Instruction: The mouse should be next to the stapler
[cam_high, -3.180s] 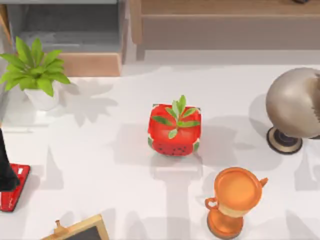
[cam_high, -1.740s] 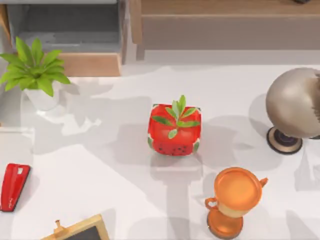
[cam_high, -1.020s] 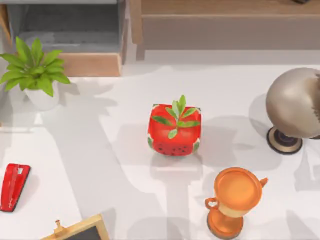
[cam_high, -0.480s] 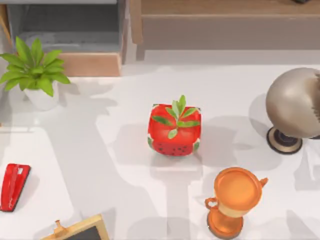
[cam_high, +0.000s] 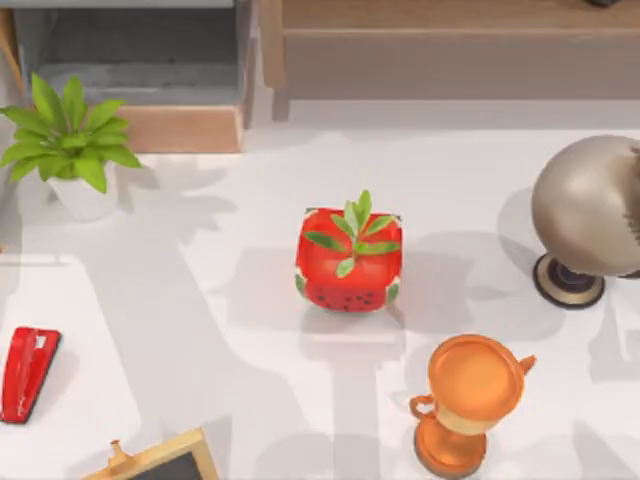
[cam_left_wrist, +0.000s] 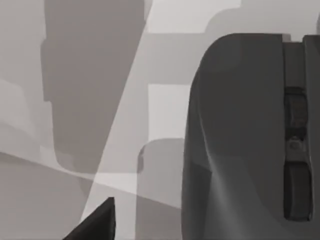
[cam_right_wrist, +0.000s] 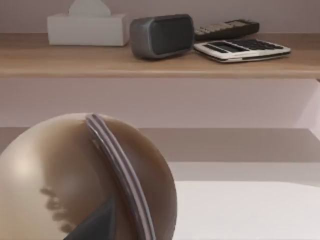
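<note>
- Left gripper (cam_left_wrist: 95, 225) hangs right by the dark grey mouse (cam_left_wrist: 240, 140), very close to it. I cannot tell if it is holding the mouse or not.
- Right gripper (cam_right_wrist: 92, 225) is parked at the table's 3 o'clock side, close to the big tan globe (cam_right_wrist: 75, 175). I cannot tell its grip either.
- The mouse looks big and smooth with a round back, so I think it could slip. A good grab takes it by its two long sides, near the middle.
- The red stapler (cam_high: 28, 372) lies flat at about 8 o'clock on the white table (cam_high: 200, 330), close to the edge.
- The best spot for the mouse seems to be the bare table at the stapler's 3 o'clock: just beside it, not on it.
- The little chalkboard (cam_high: 165, 462) sits at the stapler's 5 o'clock, so the mouse should come down gently and stay away from it.
- The long wooden shelf (cam_right_wrist: 160, 60) at 12 o'clock holds a white tissue box (cam_right_wrist: 87, 27), a grey speaker (cam_right_wrist: 162, 35), a remote (cam_right_wrist: 227, 28) and a calculator (cam_right_wrist: 242, 49).
- The white pot (cam_high: 85, 198) at 10 o'clock holds a green leafy plant (cam_high: 65, 135).
- The orange trophy cup (cam_high: 470, 395) at 5 o'clock looks empty inside.
</note>
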